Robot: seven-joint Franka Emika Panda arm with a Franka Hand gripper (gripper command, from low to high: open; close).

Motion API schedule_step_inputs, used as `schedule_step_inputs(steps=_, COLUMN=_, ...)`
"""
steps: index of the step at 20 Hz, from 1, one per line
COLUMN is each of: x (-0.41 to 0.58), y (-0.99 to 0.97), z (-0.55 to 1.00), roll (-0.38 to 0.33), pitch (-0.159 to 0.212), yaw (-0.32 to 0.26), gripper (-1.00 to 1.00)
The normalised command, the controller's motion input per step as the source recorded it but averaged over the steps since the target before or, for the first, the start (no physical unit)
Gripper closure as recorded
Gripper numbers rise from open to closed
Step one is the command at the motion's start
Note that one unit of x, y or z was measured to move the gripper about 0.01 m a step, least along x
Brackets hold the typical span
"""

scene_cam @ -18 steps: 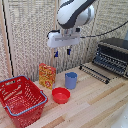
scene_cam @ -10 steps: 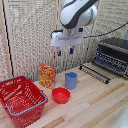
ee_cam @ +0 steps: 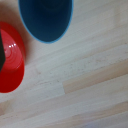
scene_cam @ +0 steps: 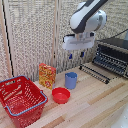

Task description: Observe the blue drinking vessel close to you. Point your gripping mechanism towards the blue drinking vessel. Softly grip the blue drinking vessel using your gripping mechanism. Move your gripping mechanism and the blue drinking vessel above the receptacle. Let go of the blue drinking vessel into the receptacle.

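The blue cup (scene_cam: 71, 80) stands upright on the wooden table, next to the small red bowl (scene_cam: 61, 95). My gripper (scene_cam: 76, 54) hangs above and slightly behind the cup, well clear of it; its two short dark fingers are wide apart and hold nothing. The red basket (scene_cam: 20, 100) with a blue-grey rim sits at the exterior view's left. In the wrist view the cup (ee_cam: 46, 19) shows from above, open and empty, with the red bowl (ee_cam: 10, 62) beside it. The dark edge of a finger shows at the wrist view's left edge, over the bowl.
An orange patterned box (scene_cam: 47, 75) stands behind the bowl, between basket and cup. A black toaster oven (scene_cam: 112, 56) with a pulled-out rack (scene_cam: 95, 72) is at the exterior view's right. A white lattice screen forms the back wall.
My gripper has drifted slightly lower and toward the cup. The cup, bowl and basket have not moved.
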Motion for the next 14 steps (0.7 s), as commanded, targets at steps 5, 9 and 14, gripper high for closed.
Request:
schedule_step_inputs(steps=5, x=-0.049, y=-0.25, z=-0.64, roll=-0.021, pitch=0.110, yaw=-0.012, gripper=-1.00)
schedule_step_inputs(steps=9, x=-0.002, y=-0.14, z=-0.72, roll=-0.042, pitch=0.111, yaw=-0.001, gripper=-1.00)
schedule_step_inputs(steps=14, x=0.000, y=-0.01, z=-0.61, roll=-0.043, pitch=0.079, yaw=0.002, gripper=1.00)
